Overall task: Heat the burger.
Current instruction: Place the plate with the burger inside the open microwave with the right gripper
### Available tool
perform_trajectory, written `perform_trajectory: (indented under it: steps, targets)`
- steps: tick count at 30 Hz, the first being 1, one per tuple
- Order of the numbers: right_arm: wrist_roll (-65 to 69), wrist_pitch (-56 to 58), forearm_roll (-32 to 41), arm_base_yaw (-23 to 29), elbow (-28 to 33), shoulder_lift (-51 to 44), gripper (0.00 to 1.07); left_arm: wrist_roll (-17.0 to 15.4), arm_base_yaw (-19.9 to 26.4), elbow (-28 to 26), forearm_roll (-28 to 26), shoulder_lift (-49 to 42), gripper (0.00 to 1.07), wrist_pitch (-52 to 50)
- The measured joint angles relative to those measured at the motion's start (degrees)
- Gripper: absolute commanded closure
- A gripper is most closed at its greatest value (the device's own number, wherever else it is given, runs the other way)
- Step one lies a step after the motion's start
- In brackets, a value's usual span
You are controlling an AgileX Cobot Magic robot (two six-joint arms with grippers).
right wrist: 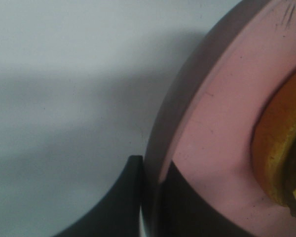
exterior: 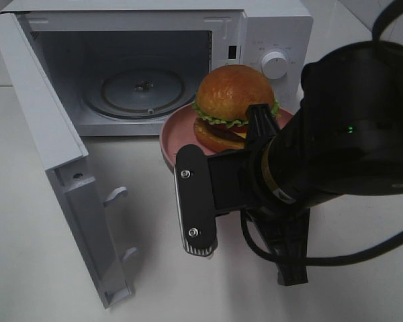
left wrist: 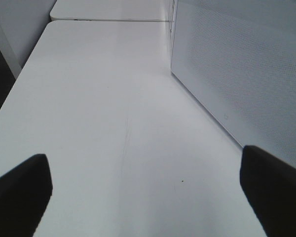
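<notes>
Observing right gripper (right wrist: 149, 170) nearest us: jaws clamped on pink plate (exterior: 178, 137) rim. Burger (exterior: 234, 100) upright on plate, at 4 o'clock from turntable (exterior: 141, 90), outside microwave (exterior: 269, 27) cavity. Door (exterior: 47, 134) swung open at 9 o'clock. Left gripper (left wrist: 143, 168): we read jaws spread wide, nothing held, over table (left wrist: 98, 98).

burger (exterior: 234, 90): glossy bun | plate (exterior: 173, 133): smooth matt pink | microwave (exterior: 289, 33): smooth white casing | turntable (exterior: 121, 90): glass
</notes>
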Motion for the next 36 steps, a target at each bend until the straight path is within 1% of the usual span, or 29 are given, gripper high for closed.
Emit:
perform_trajectory:
  steps: [7,16,19,21,22,27,30,32,35,36]
  targets:
    - [-4.81,-4.18,-1.6,0.0,0.0,0.0,1.06,0.0,0.0,0.0,0.0,0.0,0.09,0.0]
    - [-6.76,-5.39,-2.81,0.0,0.0,0.0,1.07,0.0,0.0,0.0,0.0,0.0,0.09,0.0]
    - [-9.91,-5.79,-2.81,-0.57,0.0,0.0,1.07,0.0,0.0,0.0,0.0,0.0,0.09,0.0]
    - [-13.98,-7.91,-2.12,-2.81,0.0,0.17,1.07,0.0,0.0,0.0,0.0,0.0,0.09,0.0]
    - [-13.98,-7.91,-2.12,-2.81,0.0,0.17,1.07,0.0,0.0,0.0,0.0,0.0,0.09,0.0]
    - [-19.54,-11.86,-1.49,-6.7,0.0,0.29,1.07,0.0,0.0,0.0,0.0,0.0,0.09,0.0]
    - [-20.63,-12.89,-1.32,-7.28,0.0,0.29,1.07,0.0,0.0,0.0,0.0,0.0,0.09,0.0]
    - [-25.21,-17.07,0.69,-9.51,0.0,0.29,1.07,0.0,0.0,0.0,0.0,0.0,0.09,0.0]
    - [-26.76,-17.99,1.66,-10.14,0.0,0.29,1.07,0.0,0.0,0.0,0.0,0.0,0.09,0.0]
    - [-30.31,-19.37,3.78,-11.17,0.0,0.29,1.07,0.0,0.0,0.0,0.0,0.0,0.09,0.0]
